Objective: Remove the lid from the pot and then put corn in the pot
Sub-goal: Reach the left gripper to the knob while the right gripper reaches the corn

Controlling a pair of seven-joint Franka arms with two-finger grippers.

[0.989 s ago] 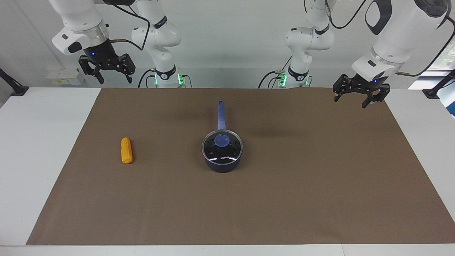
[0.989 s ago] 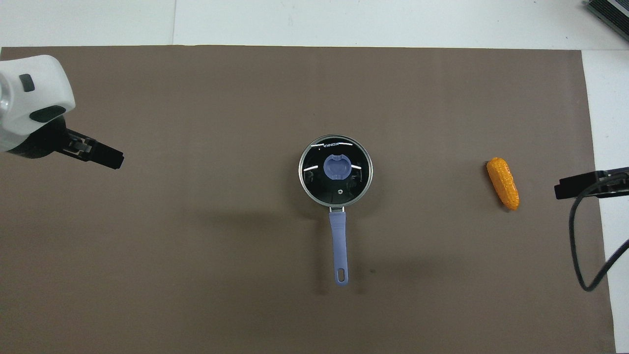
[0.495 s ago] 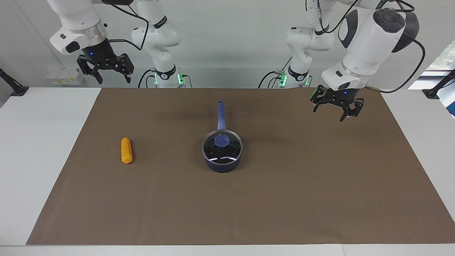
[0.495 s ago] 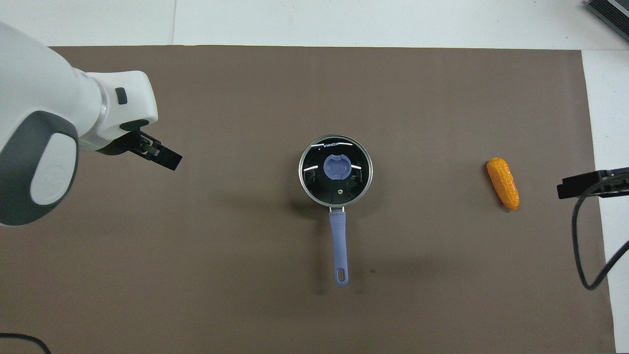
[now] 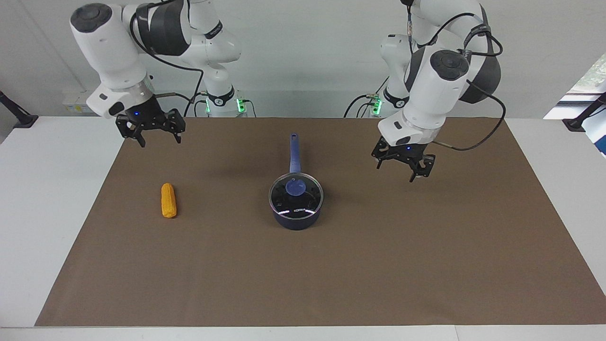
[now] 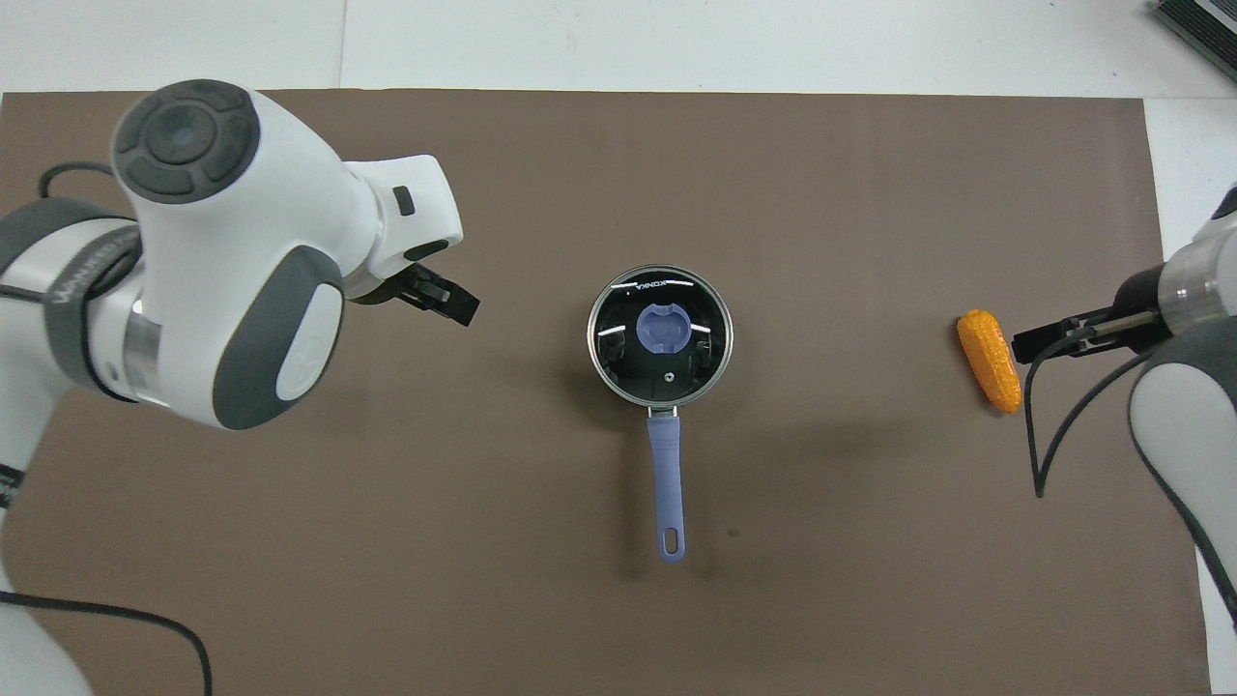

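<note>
The pot [image 5: 297,213] sat in the middle of the brown mat [image 5: 426,265] on the tabletop [image 5: 52,199], with its long handle pointing toward the robots. The lid [image 5: 296,195] was on the pot, its blue knob in the middle.

The left gripper [image 5: 401,168] hung in the air over the mat, beside the pot and toward the left arm's end of the tabletop. It was not touching anything. Its fingers were apart and it held nothing. From above, only its dark tip [image 6: 446,300] showed under the big white arm, well apart from the lid.

The corn [image 5: 168,200] lay on the mat toward the right arm's end, well apart from the pot. The right gripper [image 5: 151,135] was up in the air over the edge of the mat — the corn lay on the mat below it, not touched. Its fingers were apart too, and empty. From above, its tip [image 6: 1049,338] looked just beside the corn [image 6: 989,360] — but it was up high.
</note>
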